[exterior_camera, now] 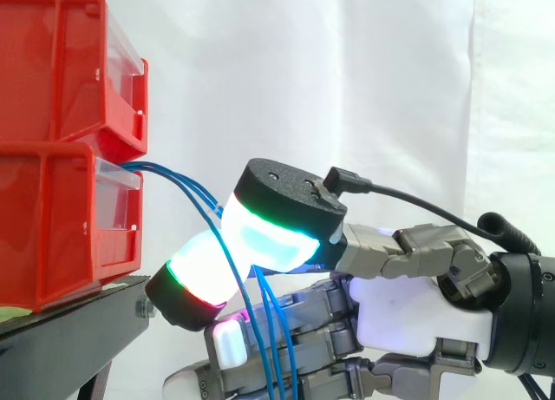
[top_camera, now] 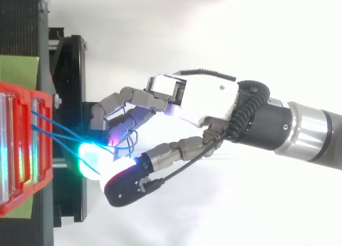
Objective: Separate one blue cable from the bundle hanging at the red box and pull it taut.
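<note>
Two red bins are stacked at the left; thin blue cables [exterior_camera: 173, 173] leave the top front of the lower bin [exterior_camera: 52, 235] and slope down to the right. My hand [exterior_camera: 399, 322] reaches in from the right with its fingers curled. The thumb's cyan-green pad [exterior_camera: 273, 231] and a white-green finger pad [exterior_camera: 199, 274] close together on a blue cable just in front of the bin. The other strands hang down [exterior_camera: 270, 339] past the lower fingers. From above, the cables [top_camera: 56, 128] run from the bin [top_camera: 43, 144] to the glowing pads [top_camera: 93, 158] of the hand [top_camera: 206, 96].
The bins rest on a black stand [exterior_camera: 78, 326] whose edge lies just under the finger pad. The upper red bin [exterior_camera: 52, 70] overhangs the cables' exit. A white curtain hangs behind, and open space lies to the right around the arm.
</note>
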`<state>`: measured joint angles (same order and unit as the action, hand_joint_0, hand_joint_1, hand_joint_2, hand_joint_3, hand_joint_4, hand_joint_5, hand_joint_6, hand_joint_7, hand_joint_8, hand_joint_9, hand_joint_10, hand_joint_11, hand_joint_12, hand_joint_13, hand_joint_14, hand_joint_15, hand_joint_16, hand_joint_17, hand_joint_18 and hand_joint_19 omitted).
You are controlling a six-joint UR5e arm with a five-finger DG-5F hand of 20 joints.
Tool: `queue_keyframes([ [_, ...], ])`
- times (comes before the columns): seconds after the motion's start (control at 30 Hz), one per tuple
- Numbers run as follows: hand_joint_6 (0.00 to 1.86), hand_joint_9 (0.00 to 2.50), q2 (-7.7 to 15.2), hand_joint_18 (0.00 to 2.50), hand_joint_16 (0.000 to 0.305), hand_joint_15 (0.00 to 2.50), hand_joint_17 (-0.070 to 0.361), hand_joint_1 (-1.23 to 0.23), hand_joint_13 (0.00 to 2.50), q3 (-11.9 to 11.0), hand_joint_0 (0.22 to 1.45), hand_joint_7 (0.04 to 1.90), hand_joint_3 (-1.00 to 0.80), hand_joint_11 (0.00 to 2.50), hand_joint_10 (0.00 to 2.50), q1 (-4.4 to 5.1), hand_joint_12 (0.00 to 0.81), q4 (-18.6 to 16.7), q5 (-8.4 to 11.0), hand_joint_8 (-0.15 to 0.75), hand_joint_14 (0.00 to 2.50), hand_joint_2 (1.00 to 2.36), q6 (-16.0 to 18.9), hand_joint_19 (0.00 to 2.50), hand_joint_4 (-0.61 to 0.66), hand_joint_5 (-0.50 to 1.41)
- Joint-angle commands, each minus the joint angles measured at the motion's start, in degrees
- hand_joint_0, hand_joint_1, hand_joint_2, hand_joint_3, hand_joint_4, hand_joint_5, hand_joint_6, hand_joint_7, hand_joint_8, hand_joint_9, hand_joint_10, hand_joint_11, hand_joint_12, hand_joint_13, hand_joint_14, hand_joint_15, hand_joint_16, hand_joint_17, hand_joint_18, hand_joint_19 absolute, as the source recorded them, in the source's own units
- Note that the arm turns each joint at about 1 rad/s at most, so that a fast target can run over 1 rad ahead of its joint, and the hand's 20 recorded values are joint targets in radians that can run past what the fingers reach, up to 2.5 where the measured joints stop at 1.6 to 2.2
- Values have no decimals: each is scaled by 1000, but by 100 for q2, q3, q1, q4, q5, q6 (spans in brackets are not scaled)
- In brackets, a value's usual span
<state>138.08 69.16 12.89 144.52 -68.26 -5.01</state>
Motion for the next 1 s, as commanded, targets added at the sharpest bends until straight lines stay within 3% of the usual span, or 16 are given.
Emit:
queue_keyframes([
  [0.0,925,965,0,718,46,393,103,-783,742,1,610,962,-500,841,20,3,334,6,-4,313,15,1000,0,540,147,-185],
  [0.07,924,980,0,727,47,394,106,-759,747,1,554,950,-500,826,21,-6,339,6,-12,322,15,1000,0,549,152,-182],
  [0.13,906,995,0,745,50,390,112,-634,760,1,508,941,-500,826,21,-24,351,6,-12,332,14,1000,-9,546,163,-178],
  [0.33,871,1008,0,725,48,394,108,-437,749,1,554,939,-500,821,21,-94,343,23,-21,323,15,1000,-18,560,151,-178],
  [0.47,868,1007,0,714,46,391,104,-458,742,1,605,955,-500,805,22,-147,337,23,-48,321,15,1000,-53,566,144,-178],
  [0.83,914,977,9,704,46,395,104,-678,724,1,616,1067,-164,834,22,-279,336,50,-223,325,15,1024,-132,553,125,-186],
  [0.97,929,946,0,699,47,384,105,-717,710,1,631,1026,-181,834,24,-314,337,50,-241,317,16,1023,-167,550,104,-192],
])
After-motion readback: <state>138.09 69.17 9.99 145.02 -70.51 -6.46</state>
